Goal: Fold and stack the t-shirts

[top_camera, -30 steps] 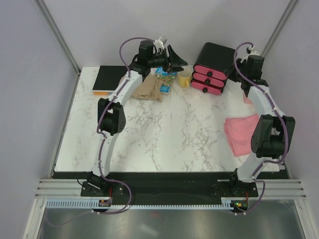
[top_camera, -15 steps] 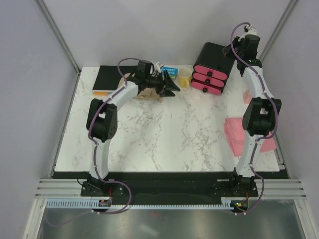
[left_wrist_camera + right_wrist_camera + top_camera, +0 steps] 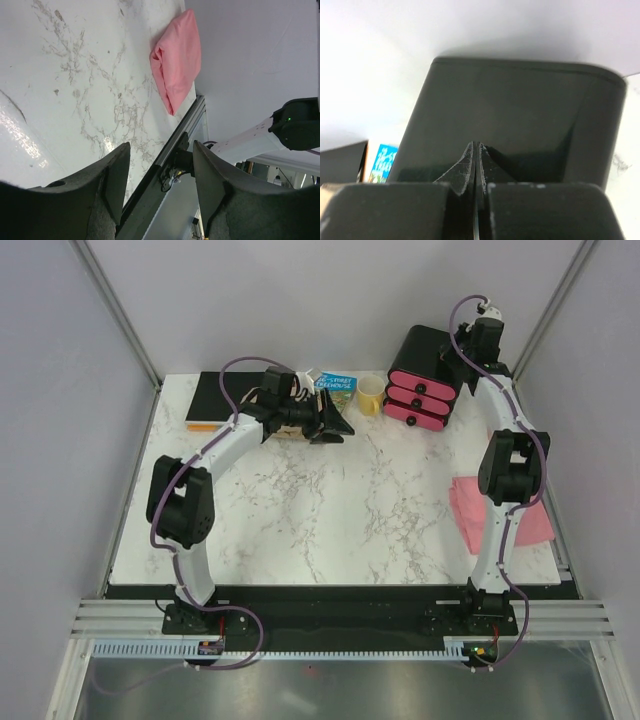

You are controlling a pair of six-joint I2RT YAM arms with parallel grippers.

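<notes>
Pale grey walls and an aluminium frame around a white marble-pattern table [image 3: 330, 510].

Pink-and-black drawer box [image 3: 430, 375] sits at the far right, three pink drawer fronts with black knobs. No writing that we can read on it.

Pink t-shirt [image 3: 465, 508] is at the right edge of the table, partly hidden behind the right arm. In the left wrist view it is a folded, plain pink bundle [image 3: 176, 60] with soft creases, lying close to the table edge. No label that we can see.

Black pad [image 3: 225, 398] with an orange strip is at the far left.

Blue book lies by a yellow cup [image 3: 370, 395]. We read "TREEHOUSE" on the book; the rest is too small.

Tan t-shirt [image 3: 287, 432] shows only as a sliver under the left wrist, beside the book. We can't tell its fold state.

Left gripper [image 3: 160, 150] has its jaws well apart with nothing between them, and hangs above bare marble.

Right gripper [image 3: 476, 155] has its fingers pressed together with nothing visible in them. It points at the black top of the drawer box.
</notes>
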